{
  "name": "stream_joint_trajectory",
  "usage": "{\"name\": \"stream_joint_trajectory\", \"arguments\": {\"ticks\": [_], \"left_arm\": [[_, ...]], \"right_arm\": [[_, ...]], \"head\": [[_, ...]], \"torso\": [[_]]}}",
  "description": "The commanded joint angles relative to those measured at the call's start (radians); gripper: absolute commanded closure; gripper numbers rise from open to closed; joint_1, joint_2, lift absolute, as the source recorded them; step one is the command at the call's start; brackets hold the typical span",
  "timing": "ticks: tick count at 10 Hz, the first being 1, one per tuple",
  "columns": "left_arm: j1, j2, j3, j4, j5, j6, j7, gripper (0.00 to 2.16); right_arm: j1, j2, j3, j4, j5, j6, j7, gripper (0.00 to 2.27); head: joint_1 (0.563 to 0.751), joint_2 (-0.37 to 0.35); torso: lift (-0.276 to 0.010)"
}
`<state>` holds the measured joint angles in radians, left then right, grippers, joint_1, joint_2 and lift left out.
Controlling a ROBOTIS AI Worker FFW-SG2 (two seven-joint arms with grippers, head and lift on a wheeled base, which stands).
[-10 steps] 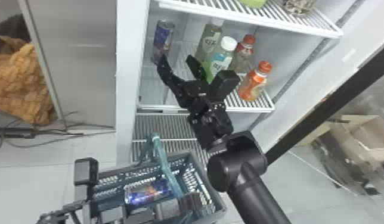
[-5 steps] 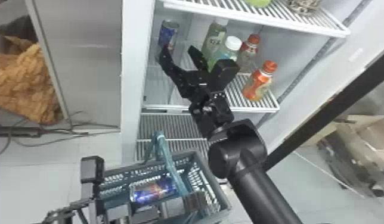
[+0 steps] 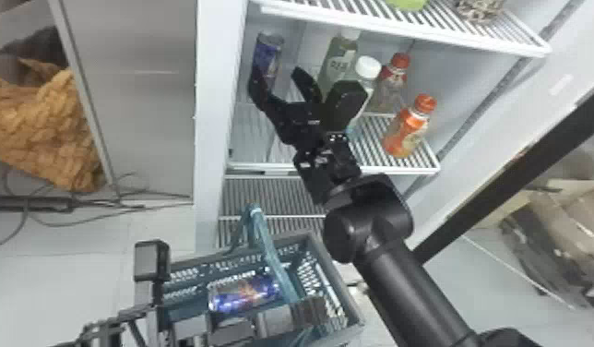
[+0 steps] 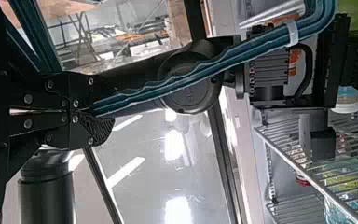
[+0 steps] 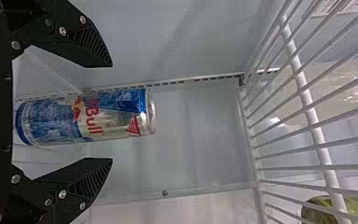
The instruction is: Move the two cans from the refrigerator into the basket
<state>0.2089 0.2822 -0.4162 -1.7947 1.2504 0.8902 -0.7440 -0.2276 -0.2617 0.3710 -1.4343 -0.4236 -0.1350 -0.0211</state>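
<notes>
Inside the refrigerator (image 3: 220, 92), at the shelf (image 3: 393, 170) with the bottles, work under way on the second half of the job. Down in front, the basket (image 3: 335, 277), with its handle (image 4: 261, 46) pinched in the left claw (image 4: 93, 109). Up at the shelf, the right claw (image 5: 112, 112), spread wide, one finger to each side of the remaining can (image 5: 56, 121), with nothing gripped. Down in the basket, the first can (image 3: 245, 293), lying on its side: halfway done, by the look of it. Next, probably: keep the can centred, close on its body, then lift and draw it out past the shelf edge, well away from the bottles (image 3: 337, 69), and lower it beside its mate.
</notes>
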Motion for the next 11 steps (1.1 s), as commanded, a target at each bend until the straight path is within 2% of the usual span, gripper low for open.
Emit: {"name": "stream_joint_trajectory", "arguments": {"ticks": [1,8,9,11], "left_arm": [[0.0,0.0,-0.001,-0.001,0.0,-0.002,0.0,1.19],[-0.013,-0.003,-0.009,0.004,-0.002,-0.004,0.005,1.19],[-0.013,-0.003,-0.011,0.004,0.0,-0.007,0.006,1.19],[-0.02,-0.003,-0.015,0.007,0.0,-0.009,0.006,1.19]], "right_arm": [[-0.018,-0.001,0.008,0.012,-0.001,0.015,-0.008,0.32],[-0.114,-0.002,0.068,0.105,-0.003,0.039,-0.031,0.4],[-0.138,-0.001,0.084,0.125,-0.003,0.049,-0.036,0.44],[-0.173,-0.001,0.112,0.152,-0.031,0.071,-0.043,0.7]], "head": [[0.695,-0.289],[0.695,-0.276],[0.695,-0.273],[0.695,-0.264]], "torso": [[-0.276],[-0.276],[-0.276],[-0.276]]}}
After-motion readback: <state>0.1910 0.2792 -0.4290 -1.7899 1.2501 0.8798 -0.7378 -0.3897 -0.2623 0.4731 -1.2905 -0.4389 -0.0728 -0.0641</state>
